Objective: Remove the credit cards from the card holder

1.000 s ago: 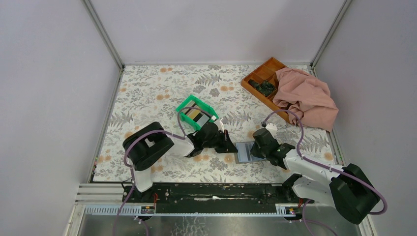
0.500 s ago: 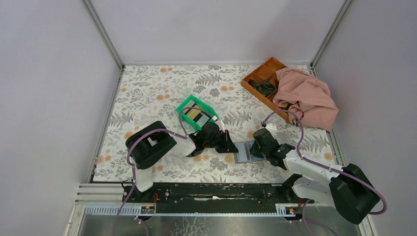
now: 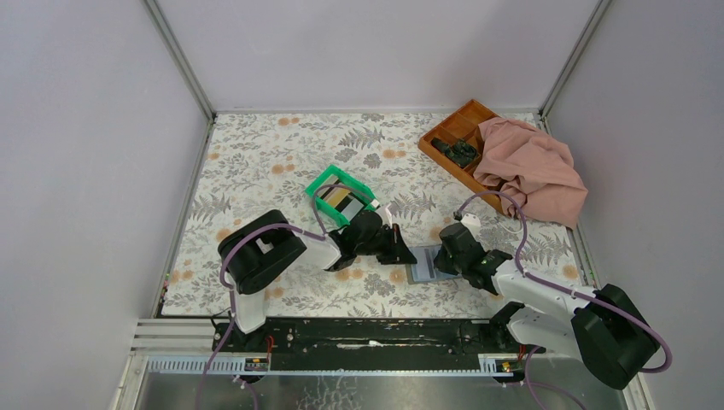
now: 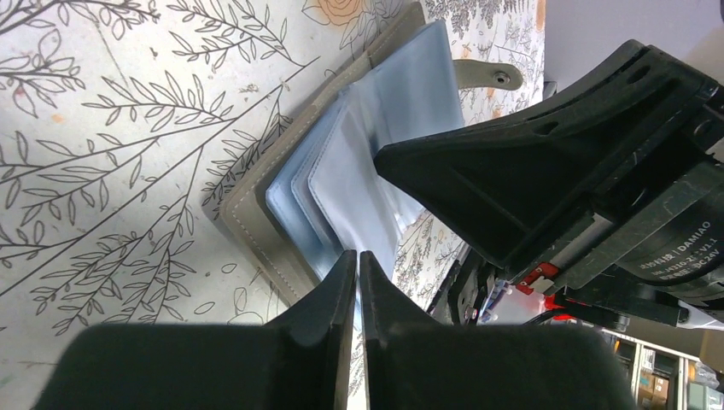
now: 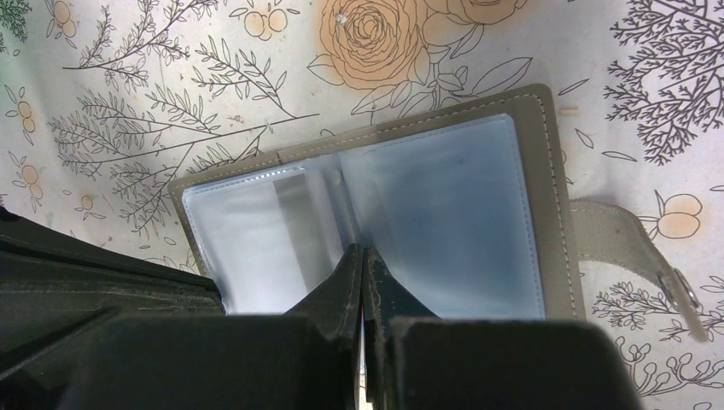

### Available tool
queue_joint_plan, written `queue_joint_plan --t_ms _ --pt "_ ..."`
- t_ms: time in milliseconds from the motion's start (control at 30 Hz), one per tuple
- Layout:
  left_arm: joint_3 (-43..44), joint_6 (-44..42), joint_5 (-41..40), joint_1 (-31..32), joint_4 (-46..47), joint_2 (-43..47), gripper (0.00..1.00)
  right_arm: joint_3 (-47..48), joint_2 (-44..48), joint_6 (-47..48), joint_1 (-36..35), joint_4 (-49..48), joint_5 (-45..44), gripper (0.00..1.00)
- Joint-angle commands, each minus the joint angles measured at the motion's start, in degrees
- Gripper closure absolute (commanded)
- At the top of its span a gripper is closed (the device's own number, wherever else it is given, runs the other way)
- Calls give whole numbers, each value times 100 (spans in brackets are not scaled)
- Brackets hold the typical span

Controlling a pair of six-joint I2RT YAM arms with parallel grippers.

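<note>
The card holder [image 3: 421,266] lies open on the floral cloth between my two grippers, its tan cover and pale blue clear sleeves [image 4: 350,188] fanned out. My left gripper [image 4: 357,256] is shut on the lower edge of one lifted sleeve. My right gripper [image 5: 362,252] is shut, its tips pressing down at the holder's [image 5: 444,196] middle fold. Whether a card sits in the sleeves I cannot tell. Tan and grey credit cards [image 3: 340,201] lie in the green bin [image 3: 318,184] behind the left arm.
An orange-brown compartment tray [image 3: 452,132] with dark objects [image 3: 457,151] stands at the back right, half under a pink cloth [image 3: 529,166]. The holder's snap strap [image 5: 627,243] points away from the left arm. Grey walls enclose the cloth on three sides.
My left gripper has moved a little to the right, closer over the card holder. The right gripper stays pressed on it.
</note>
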State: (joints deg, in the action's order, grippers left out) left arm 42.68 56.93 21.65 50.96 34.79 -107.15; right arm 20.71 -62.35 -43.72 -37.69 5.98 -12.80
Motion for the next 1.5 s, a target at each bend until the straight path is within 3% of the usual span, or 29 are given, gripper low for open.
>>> queue_joint_plan --t_ms 0,600,767,1467 --pt "205 35 101 41 330 -13 90 -203 -182 53 16 209 199 100" --pt "497 38 154 103 262 -135 90 -229 245 157 16 298 307 99" --pt "583 28 140 116 213 -181 89 -267 439 213 16 305 344 86" --pt "828 20 154 194 178 -432 89 -92 1762 205 16 947 95 70"
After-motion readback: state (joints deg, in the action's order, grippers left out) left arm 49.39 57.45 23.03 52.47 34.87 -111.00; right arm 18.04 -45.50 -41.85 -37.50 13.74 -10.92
